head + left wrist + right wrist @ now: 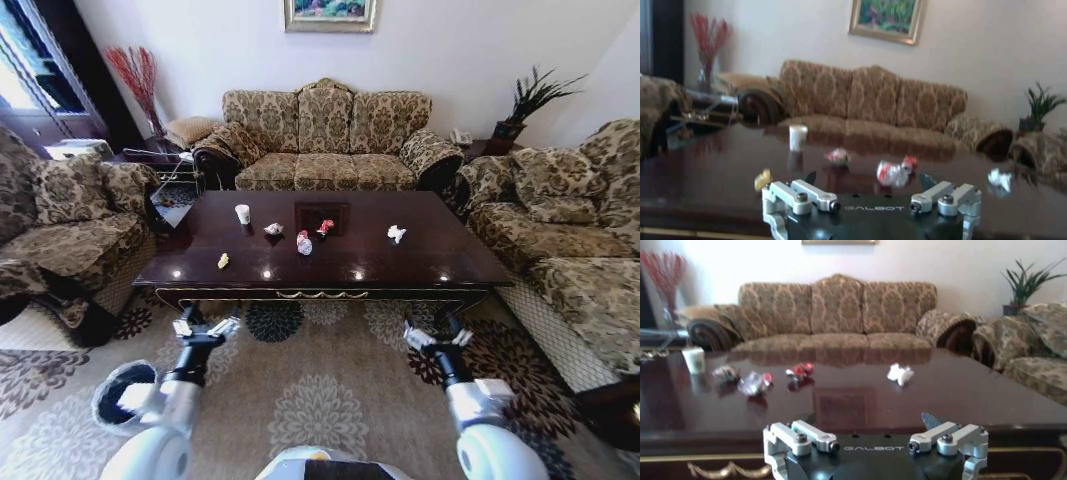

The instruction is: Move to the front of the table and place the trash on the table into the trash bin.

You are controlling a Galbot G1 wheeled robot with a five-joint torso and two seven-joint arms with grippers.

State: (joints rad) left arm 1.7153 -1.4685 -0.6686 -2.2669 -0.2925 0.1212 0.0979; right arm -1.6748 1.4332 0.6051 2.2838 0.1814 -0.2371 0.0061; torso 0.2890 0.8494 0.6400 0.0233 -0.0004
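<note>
Trash lies scattered over the table (420, 255), a dark glossy low one with gold ornament on its front edge, standing on a patterned carpet (320, 390) with the three-seat sofa (325, 140) behind it. Taking the table as the mark: a white paper cup (242, 213) stands upright toward its far left part; a crumpled white, red and dark wrapper lies just beside the cup toward the middle; a crumpled clear plastic wrapper (304, 243) with red print lies near the centre; a red-white wrapper (325, 227) sits just behind the clear one; a crumpled white tissue (397, 233) lies right of centre, well apart from the rest; and a small yellow scrap (223, 261) rests near the front edge on the left. The trash bin (122, 395), black with a white liner folded over its rim, stands on the carpet in front of the table's left end, beside the left arm. The left gripper (205, 326) hangs just short of the table's front edge on the left, jaws spread wide and holding nothing. The right gripper (438, 336) hangs in the same way before the table's right part, its jaws also wide apart and empty.
</note>
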